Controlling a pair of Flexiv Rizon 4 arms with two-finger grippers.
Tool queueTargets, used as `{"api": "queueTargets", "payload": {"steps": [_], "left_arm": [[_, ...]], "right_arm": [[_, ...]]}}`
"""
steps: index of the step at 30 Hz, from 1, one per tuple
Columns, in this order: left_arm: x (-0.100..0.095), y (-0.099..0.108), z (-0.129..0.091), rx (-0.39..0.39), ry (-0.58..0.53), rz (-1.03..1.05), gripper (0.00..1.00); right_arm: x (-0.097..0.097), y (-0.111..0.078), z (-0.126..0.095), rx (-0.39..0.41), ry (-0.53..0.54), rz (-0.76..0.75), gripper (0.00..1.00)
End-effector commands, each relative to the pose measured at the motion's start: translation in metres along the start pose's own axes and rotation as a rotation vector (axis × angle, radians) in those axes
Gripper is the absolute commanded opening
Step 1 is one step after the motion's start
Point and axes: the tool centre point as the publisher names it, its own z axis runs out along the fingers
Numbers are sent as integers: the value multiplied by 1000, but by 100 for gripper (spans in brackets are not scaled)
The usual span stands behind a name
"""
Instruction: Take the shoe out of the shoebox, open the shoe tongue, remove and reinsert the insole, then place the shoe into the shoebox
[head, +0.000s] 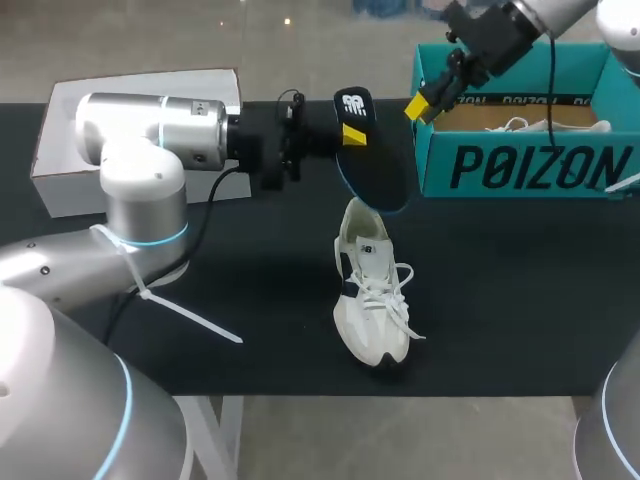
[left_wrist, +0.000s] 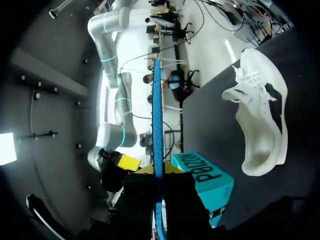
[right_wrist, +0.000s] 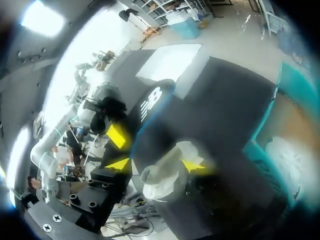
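Here, our left gripper (left_wrist: 157, 172) is clamped on the flat black insole with a blue rim (left_wrist: 157, 115). In the left wrist view the insole stands on its edge between the two yellow tips, which press it from both sides, and it runs straight out ahead of them. In the head view the same gripper (head: 345, 135) holds the insole (head: 375, 160) above the table. Its far end is over the heel of the white lace-up shoe (head: 372, 295); whether they touch, we cannot tell. The shoe stands on its sole on the black table (head: 250, 300), toe toward us, apart from the fingers.

Our right gripper (right_wrist: 156, 165) has its fingers spread and grasps nothing. In its wrist view the shoe (right_wrist: 162, 172) shows far below between them. In the head view this gripper (head: 425, 103) hovers over the left wall of the teal cardboard shoebox (head: 520, 170), in which a second white shoe (head: 555, 125) lies. A white cardboard box (head: 60, 150) rests at the table's left side.
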Motion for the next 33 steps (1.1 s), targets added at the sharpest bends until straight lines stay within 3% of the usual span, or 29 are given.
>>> {"api": "queueTargets", "payload": {"steps": [1,15,24,31,33], "left_arm": [[2,1,-6,7,0,-5,0],[6,7,5,45,8,-32,0],[9,8,13,49,26,-53,0],[12,7,15,43,22,-71,0],[13,7,15,40,20,-74,0]], "right_arm": [[21,-35,-40,-74,-150,-81,100],[64,-73,-114,-74,-502,-275,100],[86,-71,-139,-40,-561,-329,100],[90,-64,-150,-33,-575,-332,100],[91,-64,-150,-39,-633,-309,100]]}}
